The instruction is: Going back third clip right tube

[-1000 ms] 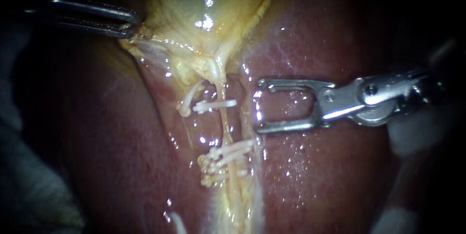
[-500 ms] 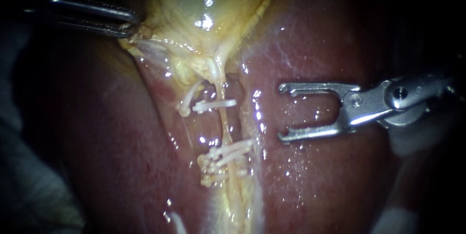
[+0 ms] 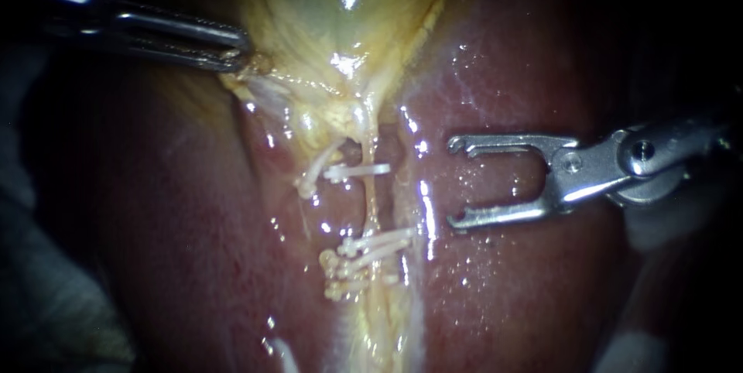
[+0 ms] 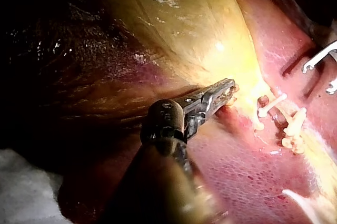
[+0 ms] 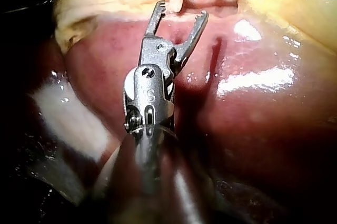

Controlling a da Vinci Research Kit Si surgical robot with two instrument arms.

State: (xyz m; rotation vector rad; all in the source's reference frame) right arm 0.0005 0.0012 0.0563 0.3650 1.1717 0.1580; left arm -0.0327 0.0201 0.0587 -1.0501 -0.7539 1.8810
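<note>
While my right instrument hangs with open, empty jaws near the clips, my left instrument, clamped on the gallbladder, could tear it by pulling harder.

**Surgical bench.** Glistening liver and yellow gallbladder lie exposed, dark all around. White clips cross a tube just ahead of the open metal jaws of the right instrument. White cloth lies beside its shaft.
</note>
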